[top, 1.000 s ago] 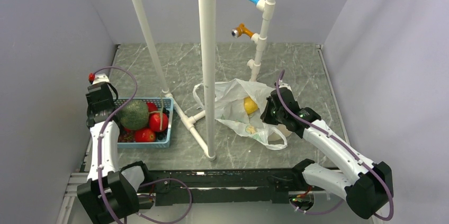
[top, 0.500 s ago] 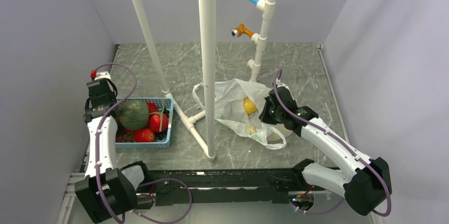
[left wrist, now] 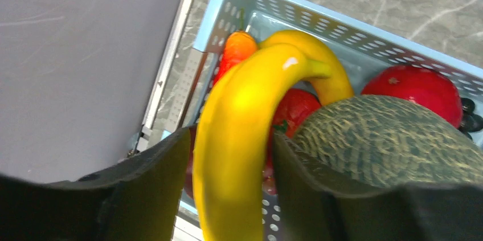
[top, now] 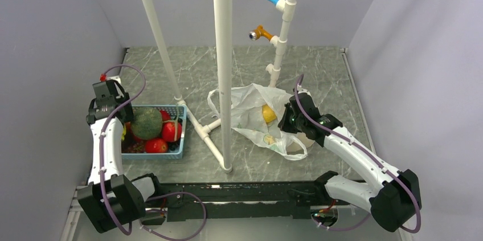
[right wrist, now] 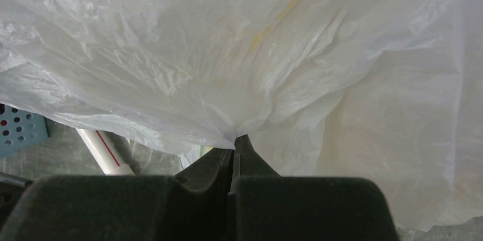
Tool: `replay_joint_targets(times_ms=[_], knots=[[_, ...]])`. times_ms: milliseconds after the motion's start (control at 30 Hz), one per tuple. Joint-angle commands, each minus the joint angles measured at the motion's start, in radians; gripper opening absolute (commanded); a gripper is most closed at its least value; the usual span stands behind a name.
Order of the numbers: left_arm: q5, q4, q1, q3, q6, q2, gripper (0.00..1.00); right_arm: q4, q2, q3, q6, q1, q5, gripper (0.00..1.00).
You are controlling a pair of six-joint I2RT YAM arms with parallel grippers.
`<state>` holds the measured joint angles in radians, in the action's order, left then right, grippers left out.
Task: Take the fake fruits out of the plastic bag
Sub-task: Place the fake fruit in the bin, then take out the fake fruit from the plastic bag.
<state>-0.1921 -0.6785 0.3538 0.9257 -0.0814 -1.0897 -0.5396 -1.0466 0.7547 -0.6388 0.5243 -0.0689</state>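
Note:
The white plastic bag lies at mid-table; it fills the right wrist view. A yellow fruit and a small pale piece show through it. My right gripper is shut on a pinch of the bag's film. My left gripper is over the left end of the light-blue basket. Its jaws stand apart around a yellow banana, with a thin gap at the left finger. The basket also holds a green melon, a red apple, an orange piece and dark grapes.
A white pipe frame stands mid-table, with a tall pole, a slanted pole and a floor bar between basket and bag. A third pole at the back carries blue and orange taps. Grey walls close in left and right.
My left gripper has moved a little to the right, above the basket's left end. My right gripper has barely moved, still pinching the bag.

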Motion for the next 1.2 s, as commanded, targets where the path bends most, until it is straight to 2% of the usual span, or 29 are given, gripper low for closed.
replay_joint_targets(times_ms=[0,67,233,433,567,733,867,1000,1167], knots=[[-0.003,-0.028,-0.003,0.042,0.029,0.021,0.72,0.03,0.034,0.031,0.007,-0.003,-0.006,0.0],[0.001,-0.029,-0.004,0.049,0.031,0.047,0.81,0.028,0.041,0.031,0.01,-0.004,-0.011,0.0],[-0.015,-0.068,-0.003,0.101,0.05,0.105,0.86,0.02,0.053,0.037,0.031,-0.003,-0.02,0.0],[0.032,-0.122,-0.003,0.172,0.136,0.213,0.84,0.014,0.076,0.041,0.066,-0.003,-0.019,0.0],[0.211,-0.123,-0.004,0.171,0.21,0.324,0.81,0.024,0.089,0.036,0.092,-0.004,-0.003,0.0],[0.598,0.055,-0.003,-0.008,0.435,0.517,0.76,0.014,0.092,0.04,0.122,-0.004,0.026,0.0],[0.828,0.324,-0.02,-0.191,0.665,0.632,0.74,0.005,0.11,0.038,0.128,-0.003,0.059,0.0],[0.84,0.443,-0.111,-0.303,0.771,0.692,0.75,0.012,0.156,0.032,0.151,-0.002,0.166,0.0],[0.807,0.566,-0.273,-0.4,0.816,0.655,0.74,0.091,0.2,0.022,0.144,-0.002,0.322,0.0]])
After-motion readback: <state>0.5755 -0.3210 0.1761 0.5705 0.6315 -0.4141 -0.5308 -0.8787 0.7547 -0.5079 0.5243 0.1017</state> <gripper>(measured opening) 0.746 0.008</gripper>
